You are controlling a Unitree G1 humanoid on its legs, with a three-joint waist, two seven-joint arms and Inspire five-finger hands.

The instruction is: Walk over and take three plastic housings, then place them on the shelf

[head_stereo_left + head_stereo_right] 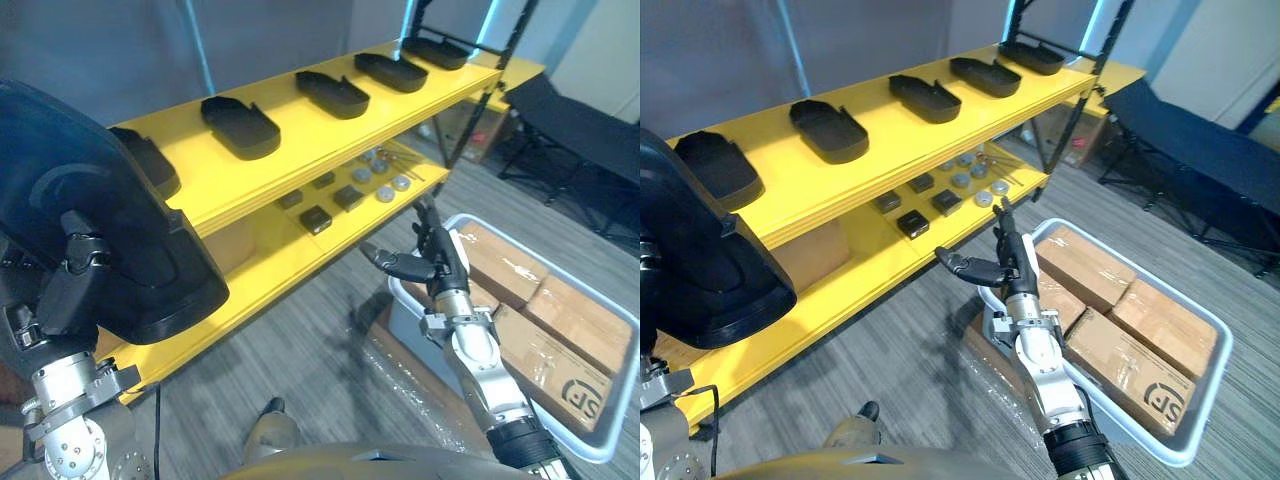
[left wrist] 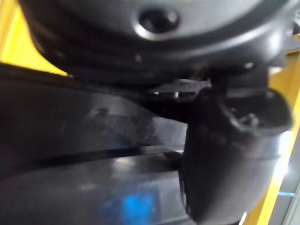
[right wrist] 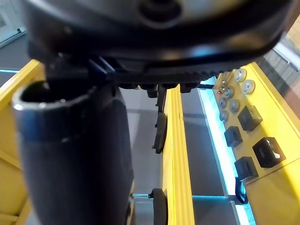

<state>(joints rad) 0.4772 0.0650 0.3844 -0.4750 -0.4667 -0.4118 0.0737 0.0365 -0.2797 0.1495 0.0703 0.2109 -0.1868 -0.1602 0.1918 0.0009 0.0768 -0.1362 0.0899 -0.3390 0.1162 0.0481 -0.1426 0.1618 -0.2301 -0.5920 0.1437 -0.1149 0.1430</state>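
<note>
My left hand [image 1: 72, 282] is shut on a large black plastic housing [image 1: 100, 200], held up close at the left, in front of the yellow shelf [image 1: 300, 135]. Its thumb [image 2: 229, 154] lies against the dark shell. Several more black housings lie in a row on the top board, such as the housing [image 1: 240, 125] in the middle and the housing [image 1: 985, 75] farther right. My right hand [image 1: 1010, 262] hangs open, fingers straight, in front of the lower board and touches nothing. Its thumb [image 3: 70, 154] shows in the right wrist view.
Small black blocks [image 1: 315, 218] and silver discs [image 1: 385, 180] lie on the lower board. A pale tote [image 1: 1218, 350] full of cardboard boxes stands on the floor under my right arm. A black folding cot [image 1: 1200, 130] is at the far right.
</note>
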